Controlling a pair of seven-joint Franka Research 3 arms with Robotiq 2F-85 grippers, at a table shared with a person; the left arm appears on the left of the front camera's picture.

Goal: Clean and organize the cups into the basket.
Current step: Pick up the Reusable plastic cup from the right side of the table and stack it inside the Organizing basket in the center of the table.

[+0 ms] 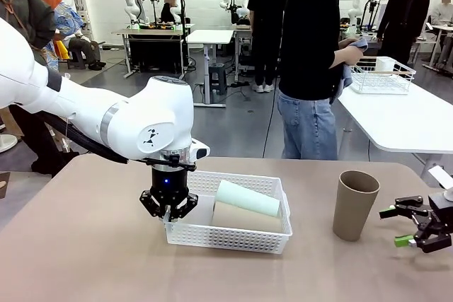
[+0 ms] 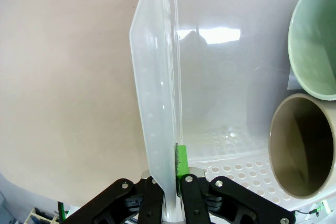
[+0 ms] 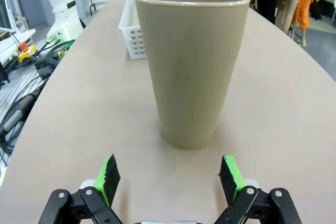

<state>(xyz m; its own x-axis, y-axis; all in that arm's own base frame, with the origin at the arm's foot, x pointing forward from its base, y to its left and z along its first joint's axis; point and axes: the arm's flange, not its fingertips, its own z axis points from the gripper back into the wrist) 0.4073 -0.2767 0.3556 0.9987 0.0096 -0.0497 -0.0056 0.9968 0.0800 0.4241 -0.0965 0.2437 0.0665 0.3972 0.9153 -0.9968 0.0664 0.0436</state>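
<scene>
Left wrist view: left end effector (image 2: pixel 171 174) pinches the basket (image 2: pixel 157 93) wall, one pad hidden behind it; right wrist view: right end effector (image 3: pixel 170 174) spread, tan cup (image 3: pixel 191 61) just ahead.

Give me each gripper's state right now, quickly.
Left gripper: shut on the basket wall.
Right gripper: open, empty, facing the upright tan cup.

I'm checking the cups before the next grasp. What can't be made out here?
Standing tan cup: inside hidden by its own wall, right wrist view.
Mint cup, lying tan cup in the basket: cut off at left wrist view's right edge.
Right gripper: rear cut off by front view's right edge.
</scene>
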